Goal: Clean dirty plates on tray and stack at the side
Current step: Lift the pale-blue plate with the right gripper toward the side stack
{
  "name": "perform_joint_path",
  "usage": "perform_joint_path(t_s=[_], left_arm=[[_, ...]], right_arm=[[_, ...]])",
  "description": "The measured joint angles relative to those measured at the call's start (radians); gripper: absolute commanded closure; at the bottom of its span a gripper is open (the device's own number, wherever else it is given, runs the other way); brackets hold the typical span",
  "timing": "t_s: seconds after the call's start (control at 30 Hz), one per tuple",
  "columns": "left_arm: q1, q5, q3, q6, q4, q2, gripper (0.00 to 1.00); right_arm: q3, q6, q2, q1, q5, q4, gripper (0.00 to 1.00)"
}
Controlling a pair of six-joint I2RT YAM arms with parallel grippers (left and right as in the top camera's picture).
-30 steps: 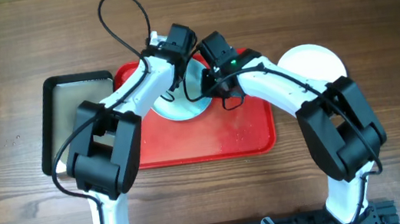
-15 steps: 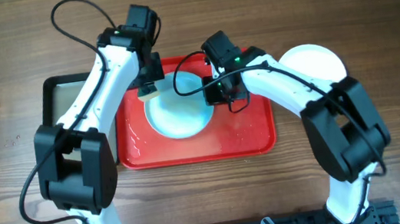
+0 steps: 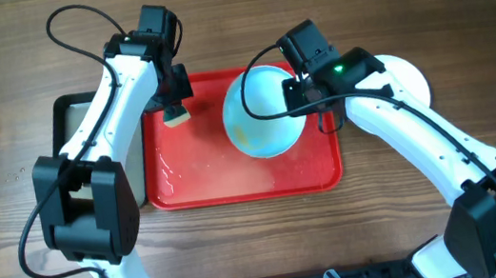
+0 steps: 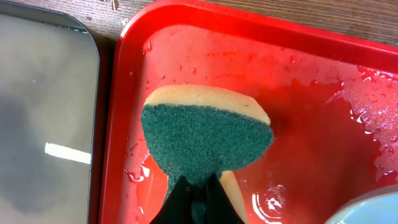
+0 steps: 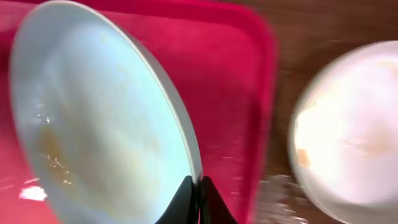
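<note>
The red tray [image 3: 205,178] lies mid-table and is wet. My right gripper [image 3: 303,95] is shut on the rim of a pale turquoise plate [image 3: 259,113] with yellowish smears and holds it tilted above the tray's right half; the right wrist view shows the plate [image 5: 99,124] pinched between the fingers [image 5: 198,193]. A white plate [image 3: 403,75] lies on the table to the right of the tray and also shows in the right wrist view [image 5: 348,130]. My left gripper [image 3: 174,106] is shut on a green and yellow sponge [image 4: 205,140] over the tray's far left corner [image 4: 161,18].
A smaller black tray [image 3: 70,134] with a grey inside lies against the red tray's left side; it also shows in the left wrist view [image 4: 43,112]. Water drops and foam lie on the red tray's floor.
The right gripper has lifted the turquoise plate and carried it right, tilting it. The left gripper has drawn back to the tray's far left corner with the sponge.
</note>
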Motion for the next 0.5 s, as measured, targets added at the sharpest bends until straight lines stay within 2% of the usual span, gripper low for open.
perform_joint_path(t_s=[0.2,0.33,0.5], left_arm=[[0.0,0.0,0.0,0.0,0.007,0.0,0.96],[0.0,0.0,0.0,0.0,0.007,0.0,0.96],[0.0,0.0,0.0,0.0,0.008,0.0,0.96]], right_arm=[[0.0,0.019,-0.02,0.084,0.35,-0.053,0.96],[0.0,0.023,-0.129,0.192,0.66,-0.06,0.96],[0.0,0.023,-0.155,0.29,0.871,-0.06,0.96]])
